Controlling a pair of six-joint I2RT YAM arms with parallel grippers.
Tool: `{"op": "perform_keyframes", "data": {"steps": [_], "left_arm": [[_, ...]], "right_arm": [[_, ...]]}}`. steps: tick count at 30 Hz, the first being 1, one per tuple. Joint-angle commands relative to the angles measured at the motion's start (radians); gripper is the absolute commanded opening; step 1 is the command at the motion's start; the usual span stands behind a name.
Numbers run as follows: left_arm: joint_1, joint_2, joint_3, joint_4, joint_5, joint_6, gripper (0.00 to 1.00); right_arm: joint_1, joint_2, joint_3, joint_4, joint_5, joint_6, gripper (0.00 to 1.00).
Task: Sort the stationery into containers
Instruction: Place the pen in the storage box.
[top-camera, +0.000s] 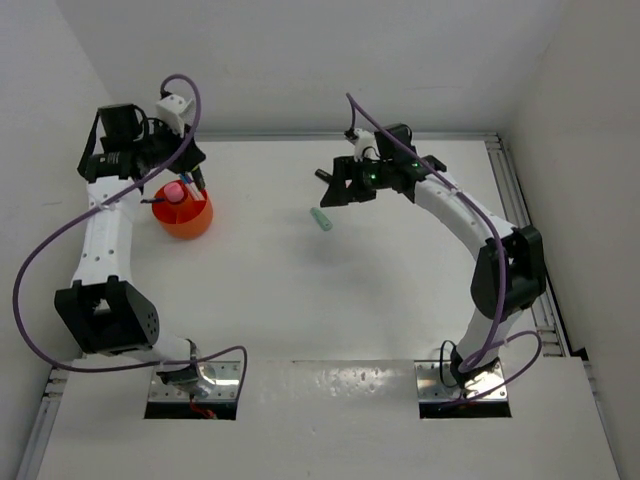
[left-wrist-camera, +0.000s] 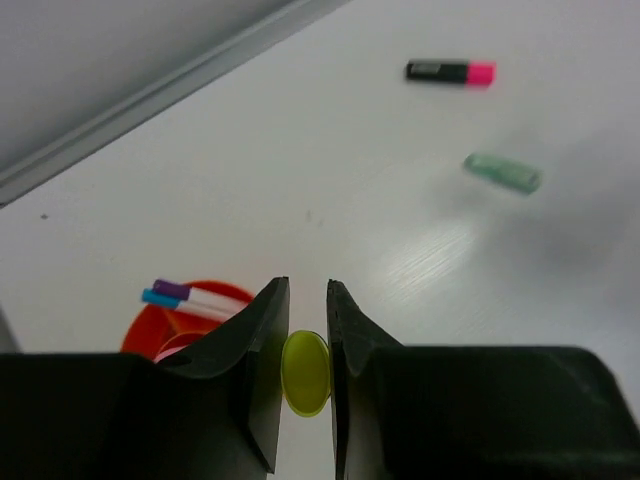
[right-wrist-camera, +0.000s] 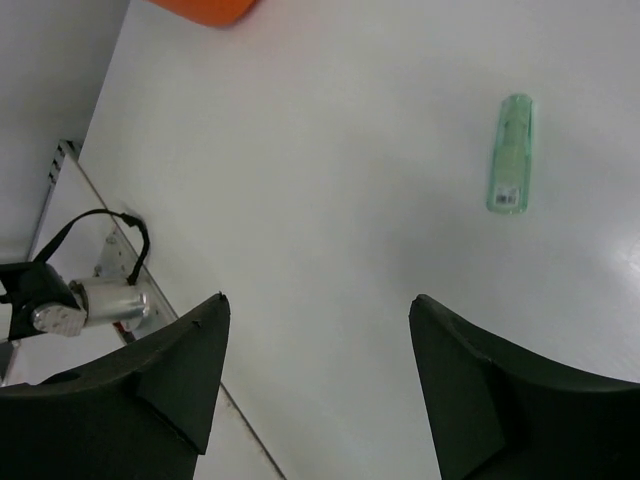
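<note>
Green highlighter ahead of the spread right pincer, not touching it

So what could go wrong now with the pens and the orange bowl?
The left pincer squeezes a yellow thing just beside the orange bowl, so if let go here it may miss. Two pens poke over the bowl's rim and could get bumped. The open right pincer might nudge the green highlighter away.

The bowl lies left of the loose highlighter.
</note>
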Motion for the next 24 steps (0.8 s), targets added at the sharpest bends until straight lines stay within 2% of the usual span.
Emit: {"op": "perform_keyframes", "data": {"steps": [1,6,18,20,21,24], "left_arm": [[0.011,0.078,-0.004,-0.174,-0.135,0.409,0.0],[0.019,0.16,-0.009,-0.187,-0.175,0.52,0.0],[0.025,0.213,-0.07,-0.059,-0.212,0.569,0.0],[0.024,0.22,-0.07,-0.064,-0.21,0.579,0.07],[0.024,0.221,-0.07,-0.067,-0.212,0.577,0.17],[0.028,0.217,-0.069,-0.081,-0.207,0.582,0.35]], "right_arm": [[-0.002,-0.041,-0.038,0.081,-0.08,0.065,0.71],[-0.012,-0.038,-0.049,0.089,-0.077,0.067,0.7],[-0.033,0.002,-0.04,0.089,-0.084,0.048,0.7],[-0.033,0.005,-0.035,0.086,-0.083,0.044,0.7],[-0.033,0.01,-0.034,0.084,-0.078,0.034,0.7],[-0.036,0.019,0.0,0.069,-0.046,-0.001,0.7]]}}
